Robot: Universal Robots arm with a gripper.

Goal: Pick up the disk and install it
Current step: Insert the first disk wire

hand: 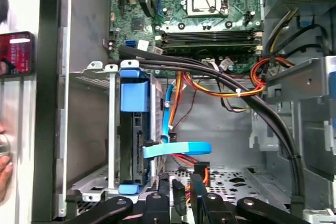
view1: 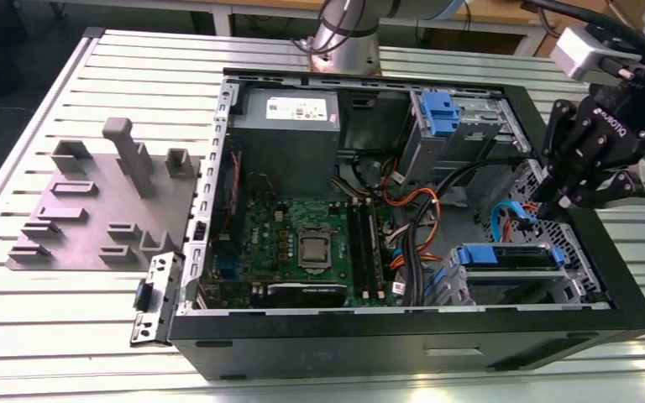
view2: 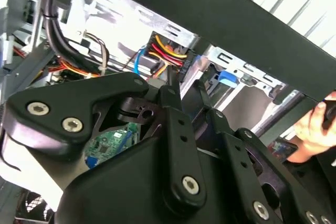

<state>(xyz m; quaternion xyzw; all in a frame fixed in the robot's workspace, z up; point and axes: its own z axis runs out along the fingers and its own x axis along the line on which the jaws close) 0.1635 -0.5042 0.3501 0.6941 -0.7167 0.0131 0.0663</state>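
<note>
We find the disk (hand: 137,145) sitting upright in its drive cage (hand: 112,129) inside the open computer case (view1: 412,332), with its blue rails at either end. In the exterior view it lies in the bay at the case's near corner on that view's right (view1: 510,256), beside the motherboard (view1: 300,243). The gripper (view1: 547,206) hangs just above that bay, at about the height of the case's rim. In both wrist views it points at a cable connector with red and yellow leads (view2: 168,56), close beside the disk, and a flat blue data cable (hand: 176,149) loops between them. The jaws are part open, not clenched on anything. We judge the carrying done and the seating step in hand; the disk looks fully home, though the cage hides its far end. Any further move calls for small, slow travel, because the cables crowd the bay and could snag.
</note>
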